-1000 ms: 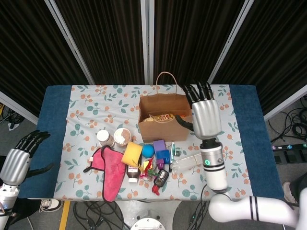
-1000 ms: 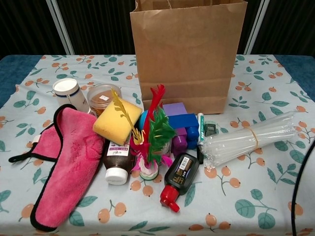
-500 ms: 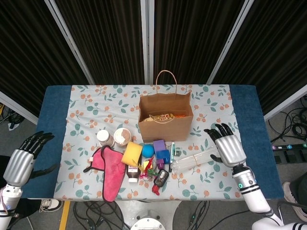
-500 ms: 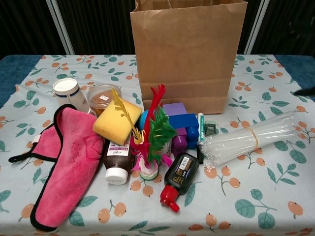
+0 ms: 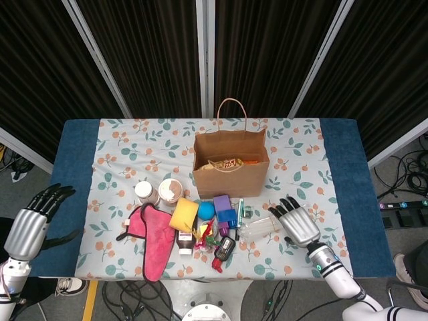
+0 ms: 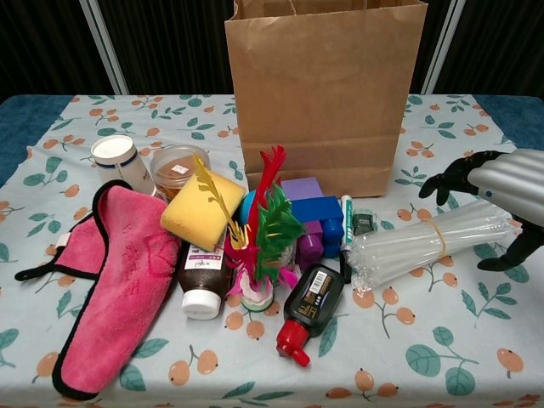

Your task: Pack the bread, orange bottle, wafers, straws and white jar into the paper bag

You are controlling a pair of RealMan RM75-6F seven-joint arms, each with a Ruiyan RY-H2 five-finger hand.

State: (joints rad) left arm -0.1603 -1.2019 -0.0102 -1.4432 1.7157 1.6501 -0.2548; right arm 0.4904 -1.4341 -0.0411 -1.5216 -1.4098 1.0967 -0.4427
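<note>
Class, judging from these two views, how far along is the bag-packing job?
Done: some packets already lie inside the paper bag; which ones is unclear. In hand: the right hand, open, hovers over the straws, not gripping. Left: straws and white jar remain on the table. The left hand is idle.

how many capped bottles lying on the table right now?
2, both in front of the bag: a brown one with a white cap beside the pink cloth, and a dark one with a red cap right of the feather toy. Others may be hidden in the clutter.

Right hand (image 5: 297, 223) fingers spread (seemingly empty); left hand (image 5: 30, 223) likewise.
</note>
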